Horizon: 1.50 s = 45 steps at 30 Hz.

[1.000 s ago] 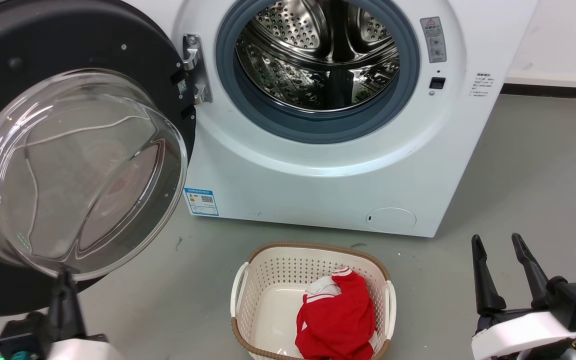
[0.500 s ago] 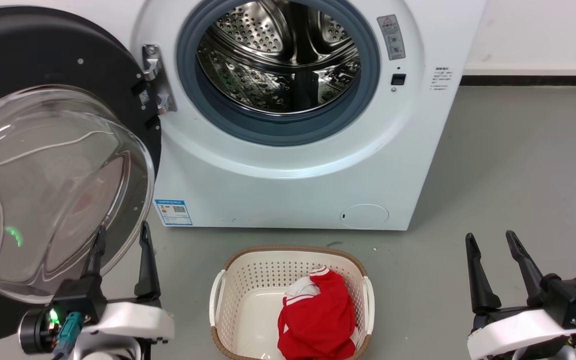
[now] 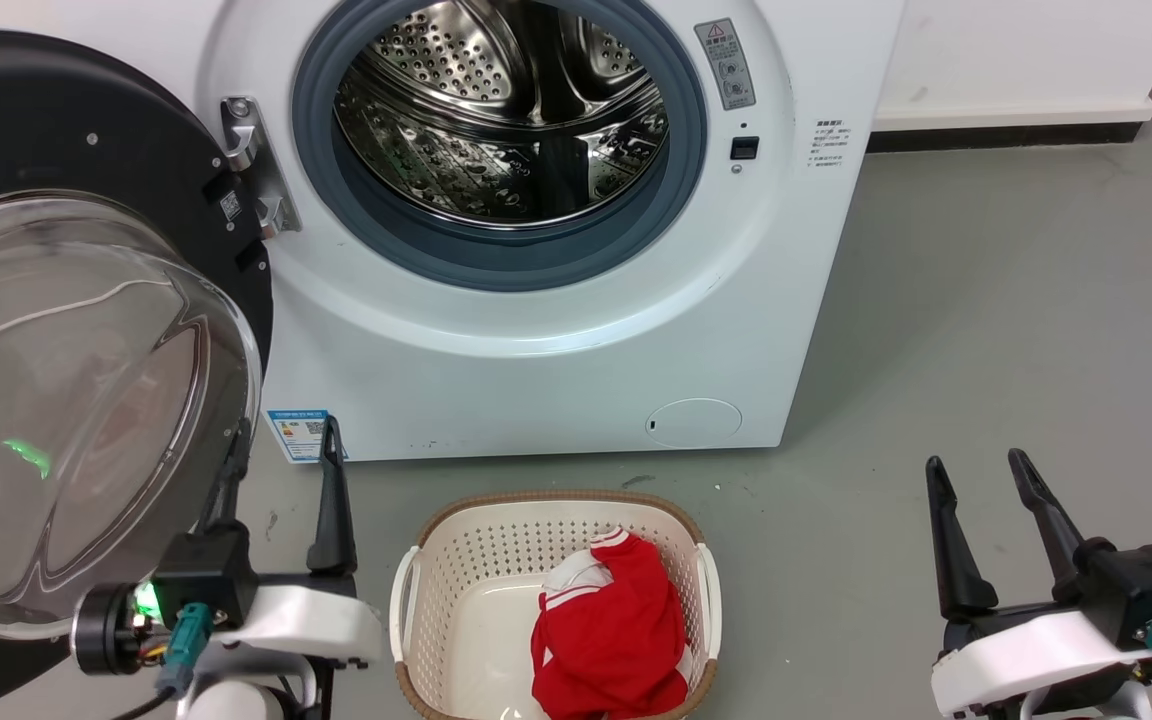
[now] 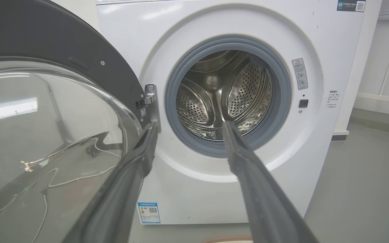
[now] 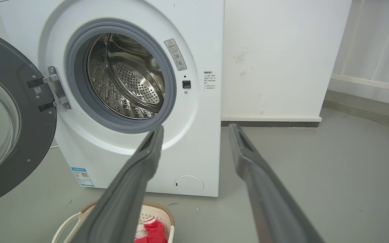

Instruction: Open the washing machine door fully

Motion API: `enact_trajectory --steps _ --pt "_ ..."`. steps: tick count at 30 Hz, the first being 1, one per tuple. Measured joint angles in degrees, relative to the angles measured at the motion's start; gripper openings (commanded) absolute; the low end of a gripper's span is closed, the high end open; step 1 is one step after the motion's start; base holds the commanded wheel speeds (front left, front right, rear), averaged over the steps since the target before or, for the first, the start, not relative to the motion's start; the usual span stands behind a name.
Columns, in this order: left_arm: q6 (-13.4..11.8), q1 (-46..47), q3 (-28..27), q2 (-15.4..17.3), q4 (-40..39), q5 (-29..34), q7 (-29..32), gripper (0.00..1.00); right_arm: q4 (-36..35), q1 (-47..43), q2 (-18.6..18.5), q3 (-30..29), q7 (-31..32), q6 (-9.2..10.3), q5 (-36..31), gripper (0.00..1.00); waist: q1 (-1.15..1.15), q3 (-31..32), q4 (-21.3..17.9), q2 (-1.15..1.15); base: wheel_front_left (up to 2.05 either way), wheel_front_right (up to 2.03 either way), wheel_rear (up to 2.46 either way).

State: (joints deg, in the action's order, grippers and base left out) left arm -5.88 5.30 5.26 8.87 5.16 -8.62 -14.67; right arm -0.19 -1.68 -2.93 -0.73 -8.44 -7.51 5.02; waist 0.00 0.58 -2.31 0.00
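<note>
A: Washing machine [image 3: 536, 340] stands ahead of us, drum bare; door [image 3: 86, 130] hangs wide open on its left hinge.
B: We log the basket [image 3: 556, 497] on the floor in front, then left gripper [image 3: 286, 437] by the door's glass and right gripper [image 3: 976, 462], both spread, empty.

Head looks down, wrists level; all share the washing machine [image 3: 536, 370].

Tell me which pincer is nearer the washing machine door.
The left pincer: it stands right beside the glass bulge of the door. The right pincer hangs over the floor, beyond the laundry basket.
</note>
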Motion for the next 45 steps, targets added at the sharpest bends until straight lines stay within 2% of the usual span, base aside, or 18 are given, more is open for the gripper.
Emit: enact_trajectory --steps 13,36,37,41,45 --pt "-1.4 -2.9 -0.1 -1.5 0.6 -0.1 -0.2 1.00 0.1 -0.5 0.0 1.3 0.2 0.01 0.1 1.00 0.00 0.0 0.0 0.00 0.00 0.00 0.00" --pt "-0.4 -3.4 -1.6 -2.3 0.1 0.3 -0.3 1.00 0.4 -0.5 0.0 1.3 0.1 0.00 0.6 1.00 0.00 -0.2 0.1 0.00 0.00 0.00 0.00" --pt "-0.3 -3.4 -1.6 -2.3 0.2 0.4 -0.3 0.00 0.4 -0.5 0.0 1.3 0.0 0.00 0.7 0.00 0.00 -0.2 0.1 0.00 0.00 0.00 0.00" --pt "-0.3 -4.6 -1.6 -2.5 2.3 -0.1 0.2 0.00 2.3 -1.7 0.0 1.5 0.0 0.00 0.9 0.00 0.00 -0.2 0.2 0.00 0.00 0.00 0.00" --pt "0.4 -4.7 -2.3 -2.7 3.1 -4.3 1.7 0.00 2.7 -1.9 0.0 1.5 0.5 0.00 5.8 0.00 0.00 -0.2 0.2 0.00 0.00 0.00 0.00"
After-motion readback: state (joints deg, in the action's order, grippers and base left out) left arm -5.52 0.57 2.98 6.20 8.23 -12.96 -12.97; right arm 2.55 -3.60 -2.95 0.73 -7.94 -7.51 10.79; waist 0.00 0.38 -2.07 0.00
